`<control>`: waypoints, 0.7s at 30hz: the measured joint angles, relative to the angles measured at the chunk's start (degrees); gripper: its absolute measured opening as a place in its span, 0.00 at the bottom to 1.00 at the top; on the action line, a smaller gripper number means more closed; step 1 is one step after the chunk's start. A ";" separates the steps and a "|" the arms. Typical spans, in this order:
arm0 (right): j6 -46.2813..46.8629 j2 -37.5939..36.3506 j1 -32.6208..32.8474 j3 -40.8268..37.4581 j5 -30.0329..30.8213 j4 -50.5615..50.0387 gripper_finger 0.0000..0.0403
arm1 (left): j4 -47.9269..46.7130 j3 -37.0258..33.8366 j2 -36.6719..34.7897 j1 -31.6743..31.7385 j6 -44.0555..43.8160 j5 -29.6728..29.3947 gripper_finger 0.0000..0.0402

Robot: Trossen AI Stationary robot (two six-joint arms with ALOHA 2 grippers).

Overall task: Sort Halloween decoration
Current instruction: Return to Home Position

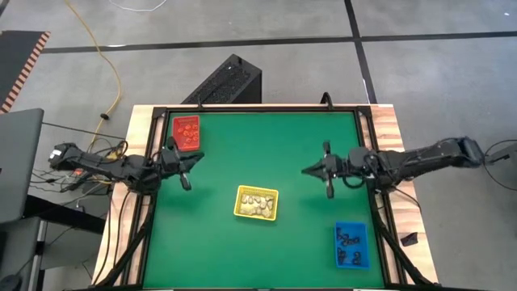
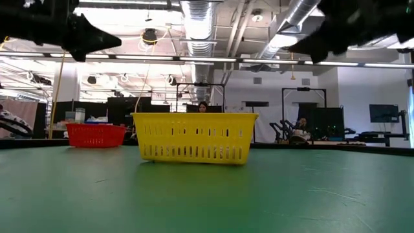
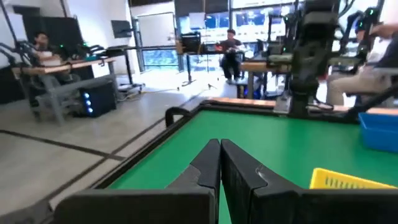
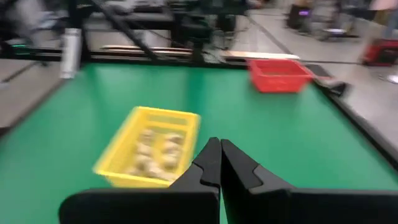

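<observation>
Surface: green table, no loose bits on the mat that I can spot, so the sorting looks basically done
Nearest tray: blue tray at the near right corner, black trinkets inside
Middle: yellow tray with the cream-white trinkets in it
Left gripper: left gripper hangs above the mat's left side, fingers pressed together, holding nothing
Right gripper: right gripper hangs opposite on the right side, fingers closed too, empty
Far corner: red tray, orange-brown trinkets in it
Background: big workshop room, a person seated way back
Risk: my guess is the arms just need parking. The left one sits near the red tray, so a low or wide swing could clip that light tray and shove or tip it, spilling sorted pieces.
</observation>
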 joint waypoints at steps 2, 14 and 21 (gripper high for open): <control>-0.35 -2.00 -4.42 -2.86 -0.96 1.41 0.06 | -0.29 -1.49 -2.25 1.60 -1.51 2.51 0.00; 5.19 -4.54 -21.27 -15.84 -17.14 10.63 0.06 | -1.26 -9.35 -7.88 8.31 -4.60 11.55 0.00; 5.83 -9.17 -22.49 -20.56 -17.18 13.37 0.06 | -6.00 -9.34 -8.91 10.85 -7.01 19.10 0.00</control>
